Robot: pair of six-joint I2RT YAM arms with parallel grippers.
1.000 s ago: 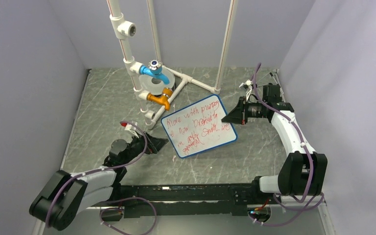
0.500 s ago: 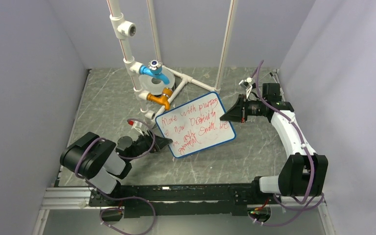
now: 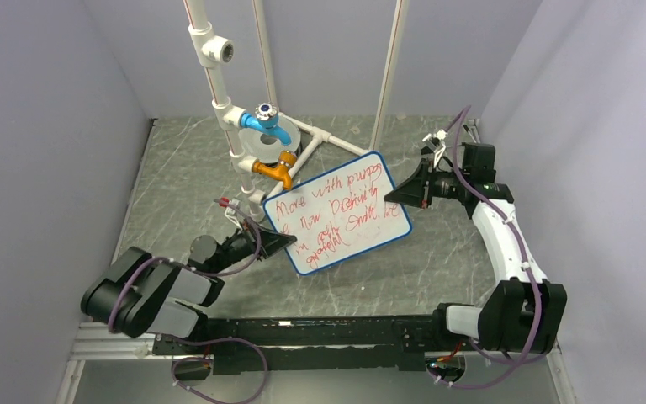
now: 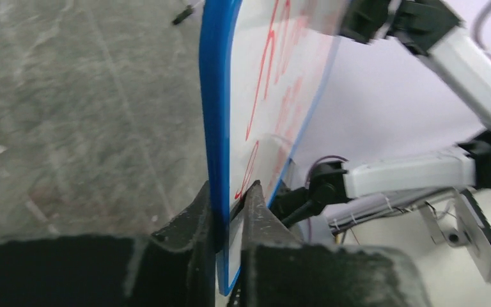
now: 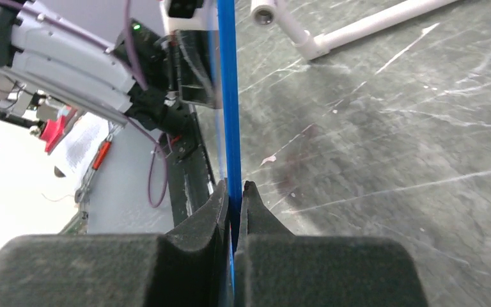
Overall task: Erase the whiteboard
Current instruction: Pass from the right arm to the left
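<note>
A: Position of the whiteboard (image 3: 336,212)?

B: Mid-table, a little right of centre, writing side up and tilted. No edge touches the table (image 3: 177,185).

A: Writing?

B: Red handwriting, four slanted lines filling most of the face. The first line starts "More with purp…". The rest is too scrawled to read. The blue rim is unbroken all round, and no brand mark is visible.

A: Claws?

B: The left gripper (image 3: 284,244) is clamped on the board's left edge. In the left wrist view its fingers (image 4: 256,204) pinch the blue rim from both sides. The right gripper (image 3: 391,196) is clamped on the far-right edge. In the right wrist view the rim runs straight down between its closed fingers (image 5: 220,204).

A: Edges and room?

B: The board's far-left corner sits just beside the orange valve (image 3: 276,171) of the white pipe frame (image 3: 219,84), but contact cannot be judged. A blue valve (image 3: 265,122) is above the orange one, with a round grey disc (image 3: 261,150) between them. Grey marbled tabletop shows left of the board and on its near side, up to the black rail (image 3: 320,332) that carries the arm bases. Pale walls (image 3: 50,126) close the left, far and right sides. The right arm stands near the right wall.
</note>
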